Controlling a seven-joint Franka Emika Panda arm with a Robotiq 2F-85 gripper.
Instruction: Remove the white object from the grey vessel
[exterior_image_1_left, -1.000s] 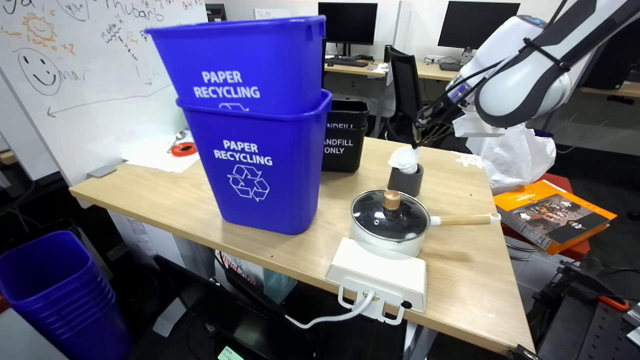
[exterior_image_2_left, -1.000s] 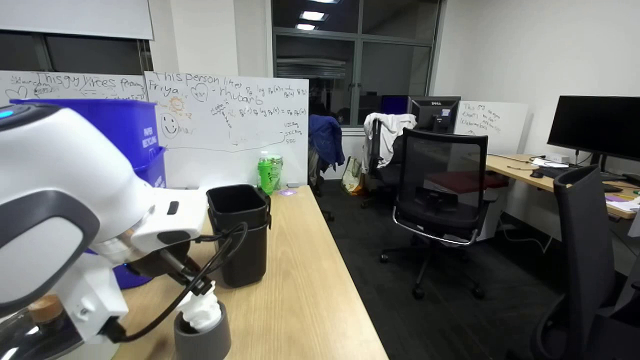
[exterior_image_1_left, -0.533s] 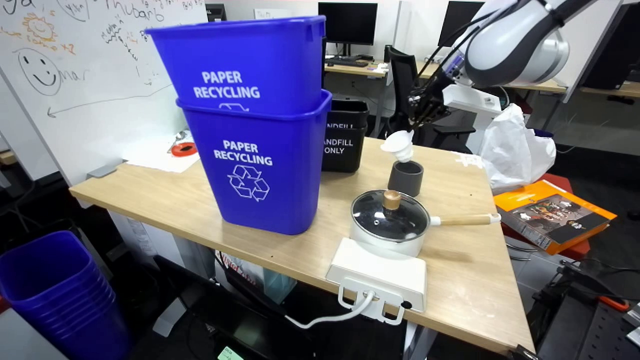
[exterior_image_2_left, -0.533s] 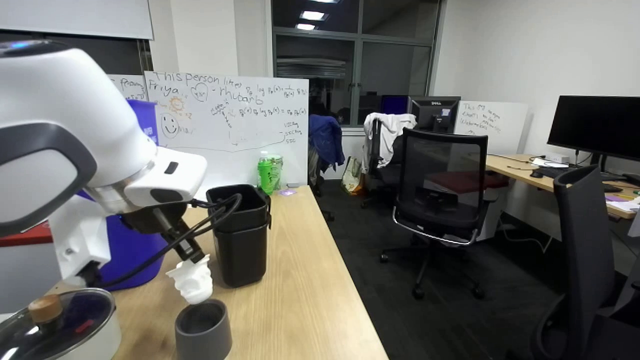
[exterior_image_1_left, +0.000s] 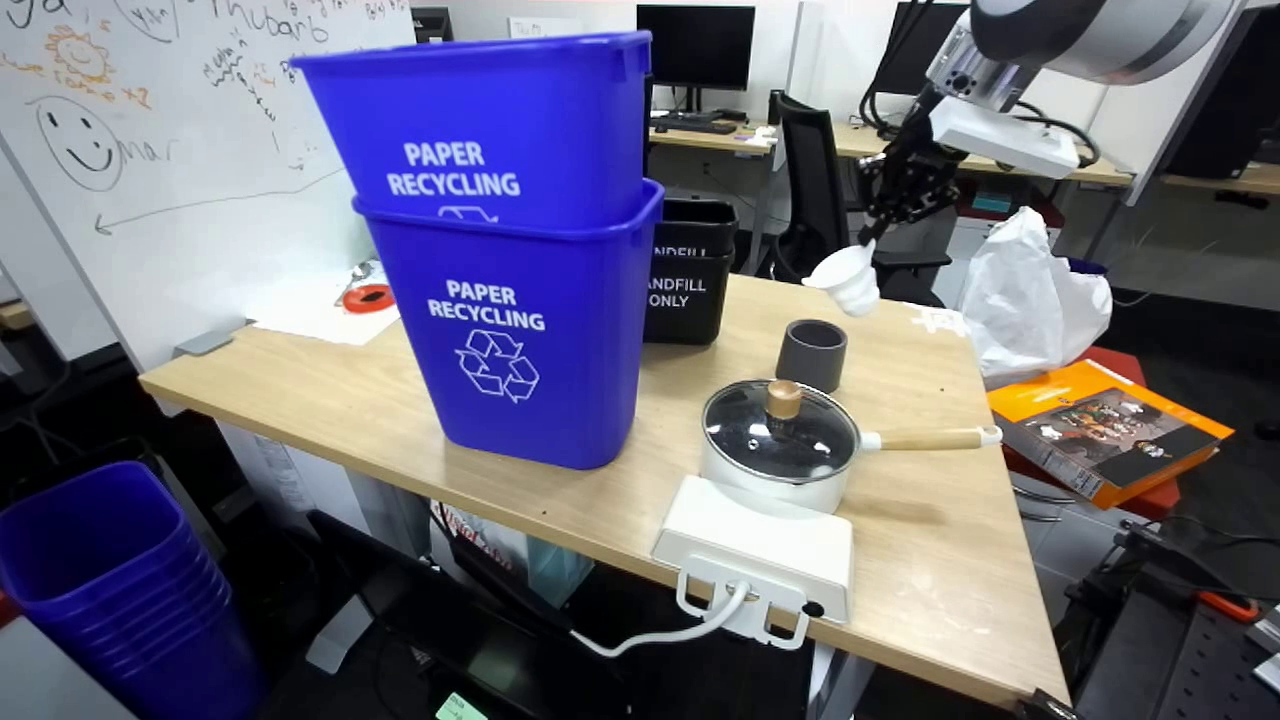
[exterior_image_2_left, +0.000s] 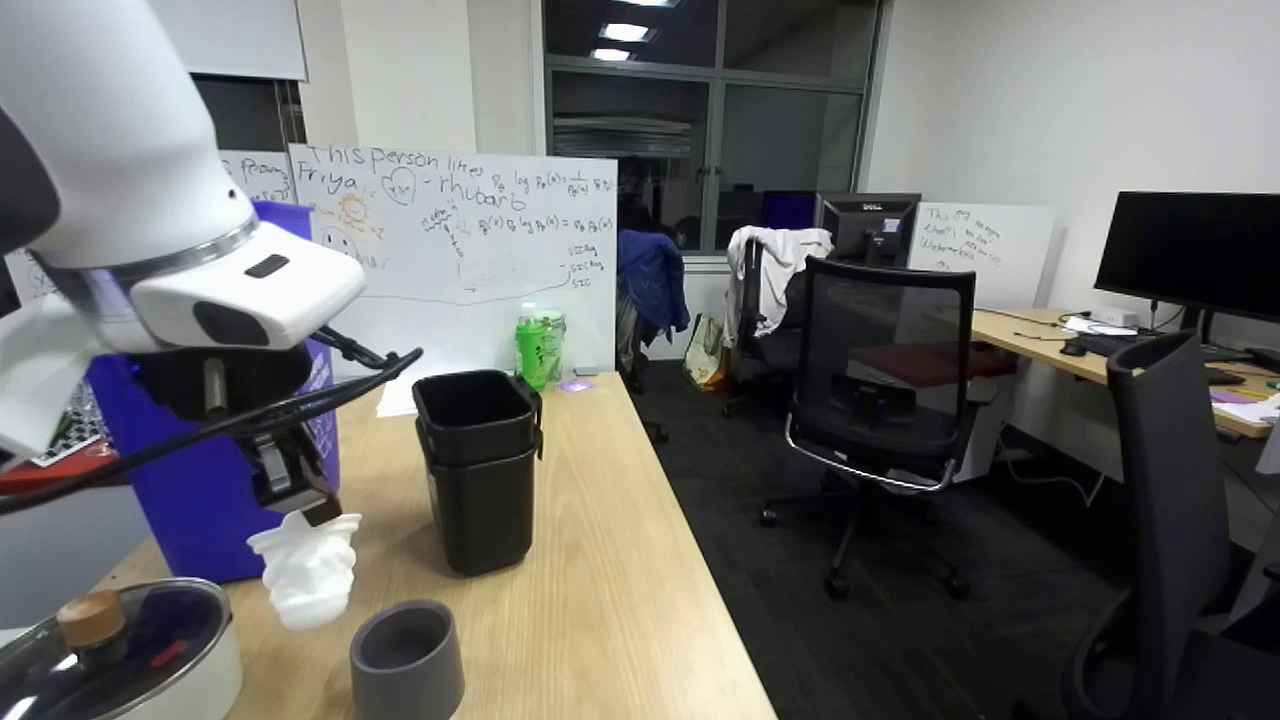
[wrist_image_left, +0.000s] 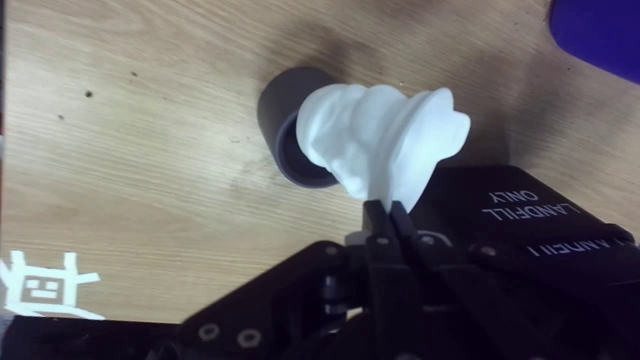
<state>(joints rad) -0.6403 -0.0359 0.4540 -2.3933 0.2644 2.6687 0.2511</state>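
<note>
The white object (exterior_image_1_left: 848, 280), cup-shaped with a ridged surface, hangs in the air, clear of the grey vessel (exterior_image_1_left: 811, 358). My gripper (exterior_image_1_left: 868, 236) is shut on its rim and holds it tilted. In an exterior view the white object (exterior_image_2_left: 308, 575) is above and left of the grey vessel (exterior_image_2_left: 407, 675), under the gripper (exterior_image_2_left: 312, 508). The vessel stands upright on the table with its mouth open. In the wrist view the fingertips (wrist_image_left: 386, 206) pinch the rim of the white object (wrist_image_left: 370, 132), which covers part of the vessel's mouth (wrist_image_left: 277, 107).
A lidded pot (exterior_image_1_left: 780, 440) with a wooden handle sits on a white hotplate (exterior_image_1_left: 760, 540) in front of the vessel. Black landfill bins (exterior_image_1_left: 690, 280) and tall blue recycling bins (exterior_image_1_left: 510, 300) stand on the table (exterior_image_1_left: 930, 560). A white bag (exterior_image_1_left: 1035, 300) is beyond the table edge.
A second ago the white object was partly inside the grey vessel. It has been lifted out by my gripper and moved sideways. The vessel has stayed in place.
</note>
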